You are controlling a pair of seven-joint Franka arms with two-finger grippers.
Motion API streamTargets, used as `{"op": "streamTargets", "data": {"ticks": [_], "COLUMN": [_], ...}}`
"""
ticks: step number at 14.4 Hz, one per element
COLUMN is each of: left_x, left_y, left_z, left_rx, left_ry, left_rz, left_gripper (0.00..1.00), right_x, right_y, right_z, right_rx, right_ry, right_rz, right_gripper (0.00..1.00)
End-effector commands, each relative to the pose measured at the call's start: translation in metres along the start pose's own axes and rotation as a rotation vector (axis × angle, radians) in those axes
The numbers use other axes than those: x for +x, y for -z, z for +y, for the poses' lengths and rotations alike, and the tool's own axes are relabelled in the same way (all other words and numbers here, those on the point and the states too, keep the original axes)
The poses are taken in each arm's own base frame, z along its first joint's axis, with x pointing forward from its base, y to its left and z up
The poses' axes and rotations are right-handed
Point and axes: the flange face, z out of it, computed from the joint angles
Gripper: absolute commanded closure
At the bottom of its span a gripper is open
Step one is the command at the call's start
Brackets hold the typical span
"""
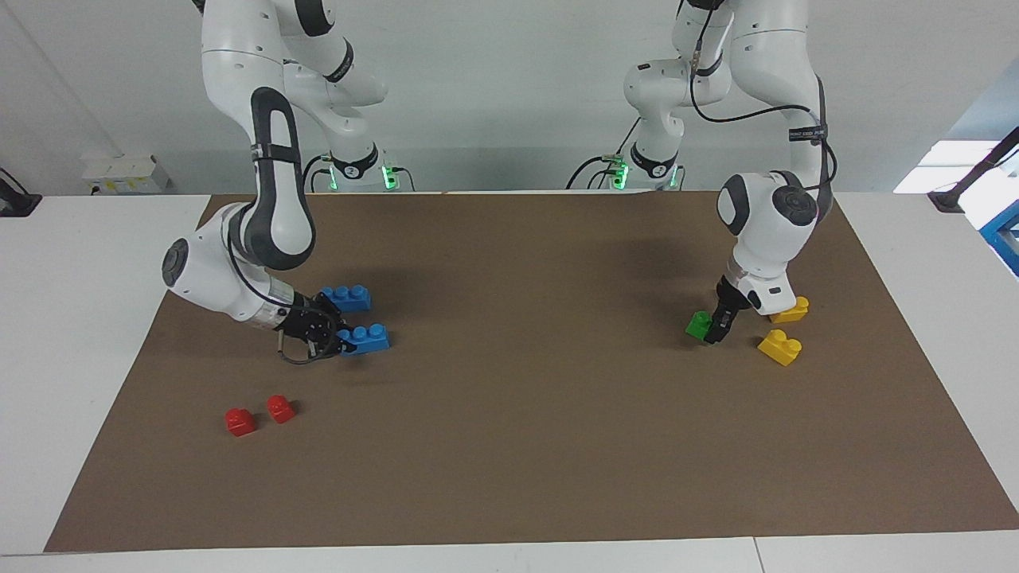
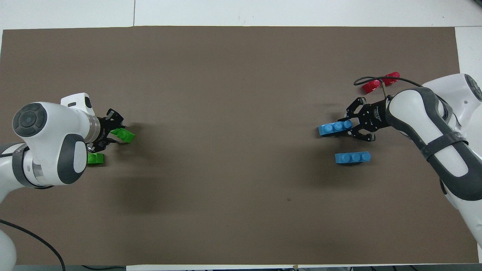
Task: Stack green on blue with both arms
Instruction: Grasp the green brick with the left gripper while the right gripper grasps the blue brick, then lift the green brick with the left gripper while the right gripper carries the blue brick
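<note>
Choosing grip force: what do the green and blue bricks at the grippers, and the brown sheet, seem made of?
Green brick and blue brick: probably hard moulded plastic, given the saturated colour, round studs and slight sheen. Brown sheet: matte, flat, straight-edged, likely paper or card.
</note>
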Motion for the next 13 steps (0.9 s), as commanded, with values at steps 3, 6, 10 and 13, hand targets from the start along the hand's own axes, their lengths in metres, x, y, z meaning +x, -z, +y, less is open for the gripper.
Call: {"op": "streamTargets", "data": {"ticks": [3, 6, 10, 13], "left_x": [0.004, 0.007, 0.014, 0.013], "left_y": [-0.001, 0.006, 0.03, 0.072], "left_z": [0.002, 0.007, 0.022, 0.044], "left_rx": [-0.004, -0.017, -0.011, 0.027], "left_ry": [0.012, 0.011, 0.009, 0.003], "left_rz": [0.016, 0.024, 0.02, -0.005], "left_gripper": [1.0, 1.0, 1.0, 1.0], "right_x": [-0.016, -0.065, -0.142, -0.199], "right_y": [0.008, 0.007, -0.008, -0.026], "right_z": [-0.004, -0.014, -0.016, -0.012], "right_rx": [0.015, 0.005, -0.009, -0.029], "right_ry": [0.032, -0.031, -0.112, -0.169], "right_rz": [-0.031, -0.032, -0.055, -0.068], "right_gripper": [1.0, 1.0, 1.0, 1.0]}}
